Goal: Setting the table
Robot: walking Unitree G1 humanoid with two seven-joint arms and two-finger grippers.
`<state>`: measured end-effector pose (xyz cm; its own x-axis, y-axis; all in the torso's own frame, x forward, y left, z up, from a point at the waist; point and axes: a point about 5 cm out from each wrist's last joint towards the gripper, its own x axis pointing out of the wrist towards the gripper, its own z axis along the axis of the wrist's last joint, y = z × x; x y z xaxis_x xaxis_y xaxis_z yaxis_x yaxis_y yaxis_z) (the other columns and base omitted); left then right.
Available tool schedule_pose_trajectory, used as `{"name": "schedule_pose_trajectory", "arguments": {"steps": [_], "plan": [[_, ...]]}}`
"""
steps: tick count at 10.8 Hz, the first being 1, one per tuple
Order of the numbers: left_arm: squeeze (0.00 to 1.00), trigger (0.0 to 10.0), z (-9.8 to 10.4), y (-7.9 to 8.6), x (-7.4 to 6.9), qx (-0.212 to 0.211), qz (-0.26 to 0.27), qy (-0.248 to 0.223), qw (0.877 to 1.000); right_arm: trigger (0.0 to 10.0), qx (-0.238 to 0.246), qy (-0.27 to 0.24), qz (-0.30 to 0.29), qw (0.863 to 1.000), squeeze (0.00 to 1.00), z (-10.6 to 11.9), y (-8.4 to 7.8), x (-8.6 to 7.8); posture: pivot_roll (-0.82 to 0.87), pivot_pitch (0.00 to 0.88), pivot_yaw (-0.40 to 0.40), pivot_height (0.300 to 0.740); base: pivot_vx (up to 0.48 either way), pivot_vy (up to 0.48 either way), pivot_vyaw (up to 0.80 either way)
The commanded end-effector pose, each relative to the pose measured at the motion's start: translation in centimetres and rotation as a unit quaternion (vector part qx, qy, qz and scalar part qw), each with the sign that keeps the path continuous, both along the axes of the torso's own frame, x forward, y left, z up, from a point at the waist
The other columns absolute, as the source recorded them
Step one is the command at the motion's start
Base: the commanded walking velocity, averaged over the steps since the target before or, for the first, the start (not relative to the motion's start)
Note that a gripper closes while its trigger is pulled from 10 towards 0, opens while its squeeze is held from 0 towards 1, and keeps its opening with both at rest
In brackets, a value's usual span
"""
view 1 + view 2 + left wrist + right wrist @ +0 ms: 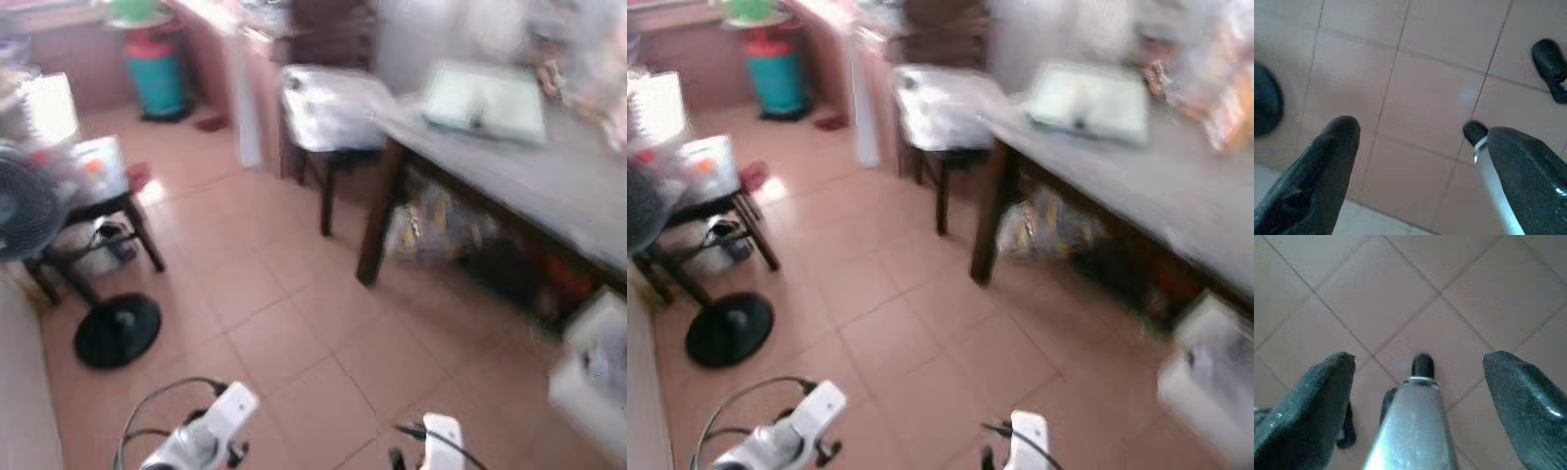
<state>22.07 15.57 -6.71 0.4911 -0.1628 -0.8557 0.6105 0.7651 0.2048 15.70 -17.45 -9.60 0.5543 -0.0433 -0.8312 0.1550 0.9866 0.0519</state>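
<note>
The head views are blurred. A long grey-topped table (pixel 529 186) on dark legs stands ahead on the right, with a pale green flat tray (pixel 485 98) and some blurred items (pixel 1215 88) on it. Both silver arms hang low at the bottom edge, the left arm (pixel 201 436) and the right arm (pixel 441 441), away from the table. In the wrist views my left gripper (pixel 1420 129) and right gripper (pixel 1420 360) are open over the tiled floor, holding nothing. A silver piece with a black tip (pixel 1418 406) shows between the right fingers; I cannot tell what it is.
A chair bearing a white bag (pixel 333 103) stands at the table's left end. Bags and boxes (pixel 441 230) lie under the table. A standing fan (pixel 24 211) with a round black base (pixel 118 328) and a small stool are on the left. A teal cylinder (pixel 157 78) stands far back. A white box (pixel 598 372) sits at the right.
</note>
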Motion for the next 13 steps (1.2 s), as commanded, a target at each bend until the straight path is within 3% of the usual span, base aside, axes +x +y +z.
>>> {"name": "schedule_pose_trajectory", "arguments": {"steps": [1,13], "plan": [[0.00,10.0,0.26,-0.97,0.44,-0.010,-0.015,-0.011,1.000,10.0,-0.006,0.002,-0.008,1.000,0.00,0.00,-0.50,-0.09,0.08,0.055,0.020,0.740,0.000,0.000,-0.79],[0.00,10.0,0.33,-0.29,0.55,0.016,-0.027,-0.017,0.999,10.0,-0.006,0.011,-0.003,1.000,0.00,-0.17,-0.42,-0.45,0.09,0.051,0.016,0.740,0.000,0.000,-0.79]]}}
